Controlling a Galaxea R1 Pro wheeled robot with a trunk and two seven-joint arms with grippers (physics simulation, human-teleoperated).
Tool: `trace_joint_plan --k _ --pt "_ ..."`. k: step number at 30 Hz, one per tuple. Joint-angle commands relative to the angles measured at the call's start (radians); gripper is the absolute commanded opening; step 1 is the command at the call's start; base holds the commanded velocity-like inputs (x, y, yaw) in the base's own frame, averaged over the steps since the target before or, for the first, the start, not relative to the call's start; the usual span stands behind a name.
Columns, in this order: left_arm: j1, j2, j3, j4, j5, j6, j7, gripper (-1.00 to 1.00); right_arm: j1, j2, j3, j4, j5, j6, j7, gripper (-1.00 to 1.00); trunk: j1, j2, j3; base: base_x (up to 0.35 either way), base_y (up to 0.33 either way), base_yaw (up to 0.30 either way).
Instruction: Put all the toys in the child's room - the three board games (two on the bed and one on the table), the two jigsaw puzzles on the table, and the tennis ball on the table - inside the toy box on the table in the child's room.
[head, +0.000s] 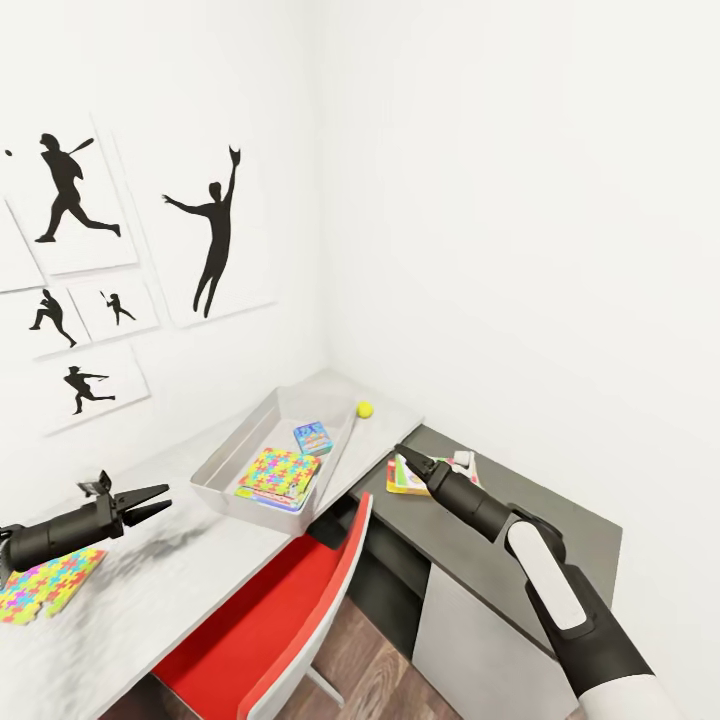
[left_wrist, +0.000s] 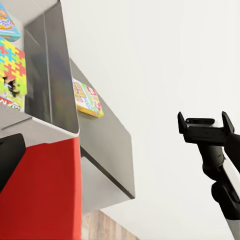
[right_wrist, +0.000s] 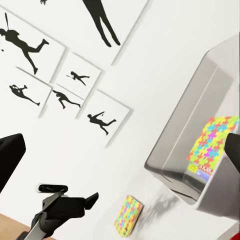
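Toy box sits on the white table, pushed toward the corner of the room. Inside it: one jigsaw puzzle lying on top of a game box, plus a small blue board game toward the box's far end. Tennis ball is on the table just past the box's far corner, not in yet. Second jigsaw puzzle lies flat on the table, well short of the box's near end, just beside the left arm. Yellow-red board game sits on the dark-topped cabinet beside the box, across the red chair. Left gripper hovers over the table near the box's near end, fingers spread a little, holding nothing. Right gripper is up in the air, clear of the yellow-red game; can't tell how far it's open or whether it has a grip. Handling guess: game box is light, stiff and thin, glossy so probably slippery; lying flat it gives little to pinch, so take an edge overhanging the cabinet. Same for the loose puzzle. Ball is light and will roll; pinch across its middle.
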Motion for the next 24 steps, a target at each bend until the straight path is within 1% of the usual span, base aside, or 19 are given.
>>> trace_joint_plan --k 1,8,24 --pt "-0.001 0.000 0.000 0.000 0.001 0.011 -0.002 1.00 -0.001 -0.001 0.001 0.000 -0.007 0.005 -0.001 1.00 0.001 -0.002 -0.002 0.000 -0.111 0.000" --pt "-0.001 0.000 -0.002 0.000 0.001 0.011 -0.004 1.00 0.000 -0.001 0.001 -0.001 -0.007 0.004 -0.001 1.00 0.001 -0.002 -0.002 0.000 -0.047 0.000" --pt "-0.001 0.001 -0.001 0.000 0.001 0.011 -0.005 1.00 0.000 0.000 0.001 -0.003 -0.005 0.004 -0.002 1.00 0.001 -0.002 -0.002 0.000 -0.003 0.000"
